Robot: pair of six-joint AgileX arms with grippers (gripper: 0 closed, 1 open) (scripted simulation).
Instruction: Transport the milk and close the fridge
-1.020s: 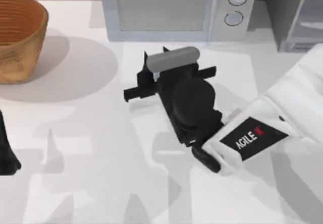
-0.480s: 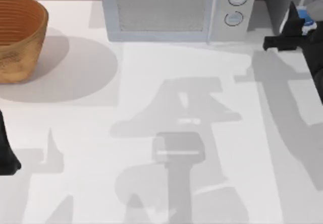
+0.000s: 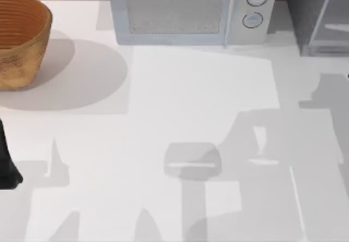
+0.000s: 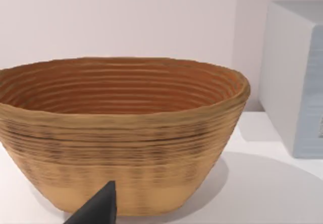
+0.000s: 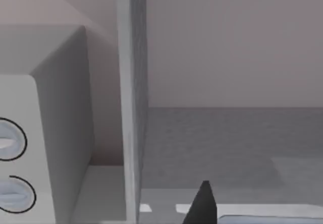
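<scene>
The fridge (image 3: 305,13) stands at the table's back right, a dark-grey speckled cabinet with a light grey framed door (image 3: 329,18) swung out. The right wrist view looks past the door's upright edge (image 5: 132,82) into the grey inside of the fridge (image 5: 232,138). A black tip of my right gripper (image 5: 203,206) juts into that view. An edge of the milk shows beside it, at the bottom of the view. My left arm (image 3: 7,165) is parked at the table's left edge, and a black tip of its gripper (image 4: 98,211) points at the basket.
A woven brown basket (image 3: 22,40) sits at the back left, large in the left wrist view (image 4: 121,133). A light grey microwave (image 3: 188,10) with two round knobs (image 3: 254,7) stands at the back middle, just left of the fridge. Arm shadows lie across the white table (image 3: 163,100).
My right arm swung from the middle of the table to the fridge, with a blue-and-white carton at its gripper half a second ago. It has since left the top view. The left arm stayed put.
</scene>
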